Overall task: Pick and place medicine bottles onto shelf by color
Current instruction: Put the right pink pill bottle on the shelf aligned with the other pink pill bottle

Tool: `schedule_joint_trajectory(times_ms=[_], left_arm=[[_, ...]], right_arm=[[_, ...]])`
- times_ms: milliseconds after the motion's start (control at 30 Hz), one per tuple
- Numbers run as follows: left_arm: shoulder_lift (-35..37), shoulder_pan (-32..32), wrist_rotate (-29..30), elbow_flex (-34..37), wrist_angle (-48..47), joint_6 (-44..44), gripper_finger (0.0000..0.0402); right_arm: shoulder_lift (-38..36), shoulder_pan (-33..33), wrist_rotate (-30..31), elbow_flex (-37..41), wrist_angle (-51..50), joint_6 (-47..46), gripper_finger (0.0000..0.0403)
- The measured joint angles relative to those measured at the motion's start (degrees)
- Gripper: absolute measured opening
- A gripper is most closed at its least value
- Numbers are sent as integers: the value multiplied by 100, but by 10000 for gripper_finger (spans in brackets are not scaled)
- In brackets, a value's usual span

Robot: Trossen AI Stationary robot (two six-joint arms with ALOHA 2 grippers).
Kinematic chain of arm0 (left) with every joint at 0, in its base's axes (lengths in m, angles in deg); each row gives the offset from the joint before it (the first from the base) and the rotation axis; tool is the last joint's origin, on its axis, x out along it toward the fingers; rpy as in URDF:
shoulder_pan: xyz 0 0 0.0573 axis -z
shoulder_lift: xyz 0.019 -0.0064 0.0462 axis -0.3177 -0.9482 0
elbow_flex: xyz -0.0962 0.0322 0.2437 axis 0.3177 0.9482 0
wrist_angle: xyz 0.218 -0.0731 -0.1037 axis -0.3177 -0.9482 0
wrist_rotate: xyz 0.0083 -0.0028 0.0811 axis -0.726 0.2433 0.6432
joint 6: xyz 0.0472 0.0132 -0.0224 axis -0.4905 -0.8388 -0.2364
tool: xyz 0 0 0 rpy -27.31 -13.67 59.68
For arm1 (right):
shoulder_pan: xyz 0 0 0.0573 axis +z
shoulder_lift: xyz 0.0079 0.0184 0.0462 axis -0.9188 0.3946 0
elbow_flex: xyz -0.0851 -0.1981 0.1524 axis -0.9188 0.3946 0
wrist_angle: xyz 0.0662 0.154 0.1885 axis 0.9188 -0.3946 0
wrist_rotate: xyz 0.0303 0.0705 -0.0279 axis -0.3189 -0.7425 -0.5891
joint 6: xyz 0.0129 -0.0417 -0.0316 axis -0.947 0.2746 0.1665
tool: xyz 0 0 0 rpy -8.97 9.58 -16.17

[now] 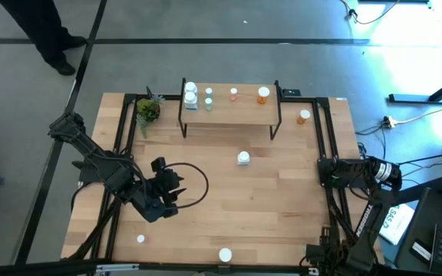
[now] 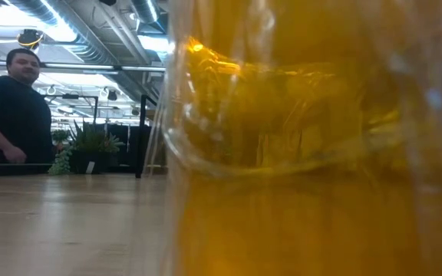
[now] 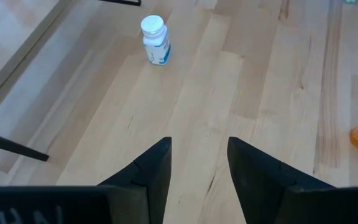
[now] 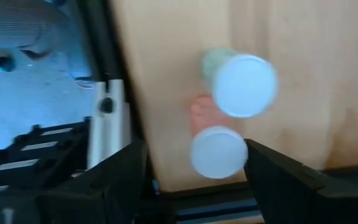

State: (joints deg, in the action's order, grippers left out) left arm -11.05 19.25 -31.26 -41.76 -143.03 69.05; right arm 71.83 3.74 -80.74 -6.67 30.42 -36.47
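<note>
Medicine bottles: several already stand on the shelf (image 1: 229, 111) at the table's far side: a white cluster (image 1: 191, 95) at its left end, a pale green one (image 1: 209, 93), a pinkish one (image 1: 233, 93), an orange one (image 1: 262, 94) toward the right. Loose ones remain on the table (image 1: 267, 199): a white bottle (image 1: 243, 158) in front of the shelf, an orange bottle (image 1: 304, 116) just beyond the shelf's right end, and white caps near the front edge (image 1: 225, 254) and front left (image 1: 140, 239).

Left gripper (image 3: 199, 163) hovers over bare tabletop left of centre, fingers spread with nothing between them; the white bottle (image 3: 155, 39) stands ahead of it, well apart.

Right gripper (image 4: 191, 168) is at the table's right edge, fingers spread wide, empty. Its camera looks down on two white-capped bottles, one pale green (image 4: 244, 84), one pinkish (image 4: 217, 149); body colours are blurred, so tentative.

Low view is blocked by an amber bottle (image 2: 313, 138) right at the lens; a person (image 2: 14, 107) stands beyond the table.

Step in hand, as judged: sorting is partly done, the right arm approaching the white-capped bottles under it. Next move: lower the right gripper, straddle one bottle, close on it, then place it on the shelf by colour.
</note>
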Motion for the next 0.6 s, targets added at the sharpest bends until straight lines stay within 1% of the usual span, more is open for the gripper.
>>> schedule_joint_trajectory(times_ms=[267,433,600], left_arm=[[0,0,2,0,4,0,150],[0,2,2,0,7,0,150],[0,1,2,0,9,0,150]], right_arm=[[0,0,74,0,656,7,264],[2,0,367,0,611,24,264],[2,0,365,0,570,25,264]])
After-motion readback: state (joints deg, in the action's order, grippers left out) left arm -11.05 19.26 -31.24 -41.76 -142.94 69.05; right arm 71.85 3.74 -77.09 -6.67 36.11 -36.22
